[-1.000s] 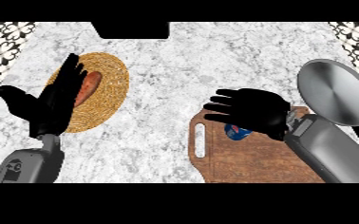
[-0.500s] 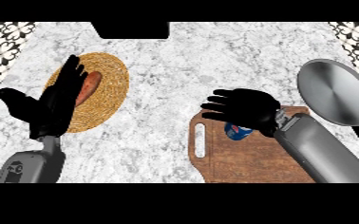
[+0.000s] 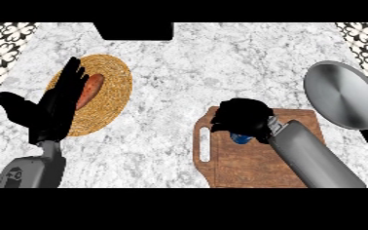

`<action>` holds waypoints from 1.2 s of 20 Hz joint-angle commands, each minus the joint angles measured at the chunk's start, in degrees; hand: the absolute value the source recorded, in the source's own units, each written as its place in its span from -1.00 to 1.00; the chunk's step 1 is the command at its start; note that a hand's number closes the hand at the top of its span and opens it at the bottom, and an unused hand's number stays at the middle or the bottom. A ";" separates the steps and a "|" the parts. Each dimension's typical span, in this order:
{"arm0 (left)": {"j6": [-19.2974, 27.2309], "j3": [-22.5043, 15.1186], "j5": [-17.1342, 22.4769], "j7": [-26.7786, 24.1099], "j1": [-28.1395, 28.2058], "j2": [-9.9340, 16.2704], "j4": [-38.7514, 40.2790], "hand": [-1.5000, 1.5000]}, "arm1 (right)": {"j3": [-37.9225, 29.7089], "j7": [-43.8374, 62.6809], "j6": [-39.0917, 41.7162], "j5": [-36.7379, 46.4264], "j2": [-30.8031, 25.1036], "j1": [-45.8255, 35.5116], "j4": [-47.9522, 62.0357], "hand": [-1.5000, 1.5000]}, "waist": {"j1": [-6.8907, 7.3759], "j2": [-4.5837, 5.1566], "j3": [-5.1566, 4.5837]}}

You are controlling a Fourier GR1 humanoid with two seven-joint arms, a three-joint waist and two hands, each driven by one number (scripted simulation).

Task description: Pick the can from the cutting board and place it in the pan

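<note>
Blue can [image 3: 241, 138] seemingly gripped by right hand [image 3: 243, 117] on cutting board [image 3: 248, 161]

This is a kitchen: a grey-white marble surface [image 3: 215, 68] carries a wooden cutting board [image 3: 251, 161], a steel pan [image 3: 338, 95] and a woven round mat [image 3: 108, 97] holding a sausage-like food [image 3: 90, 90], with patterned tiling [image 3: 14, 41] at the corners.

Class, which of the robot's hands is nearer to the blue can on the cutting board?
The right hand: it curls over the can. The left hand rests open far to the left, over the woven mat.
</note>
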 commanded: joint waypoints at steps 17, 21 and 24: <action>-0.33 4.37 -0.47 0.10 1.40 0.22 0.40 0.00 | -19.85 14.69 -2.17 -2.79 5.58 11.28 8.50 1.00 | -5.07 -0.44 0.12; -0.93 3.43 -0.83 -0.16 3.78 -0.04 -0.56 0.00 | -27.22 26.30 -4.38 -5.09 8.86 16.46 -0.37 1.00 | -4.92 -1.07 0.05; -0.62 3.96 -0.15 1.77 2.20 0.30 -2.05 0.00 | -28.29 30.39 -9.07 -3.33 8.23 20.68 -13.19 1.00 | -4.07 -1.01 0.09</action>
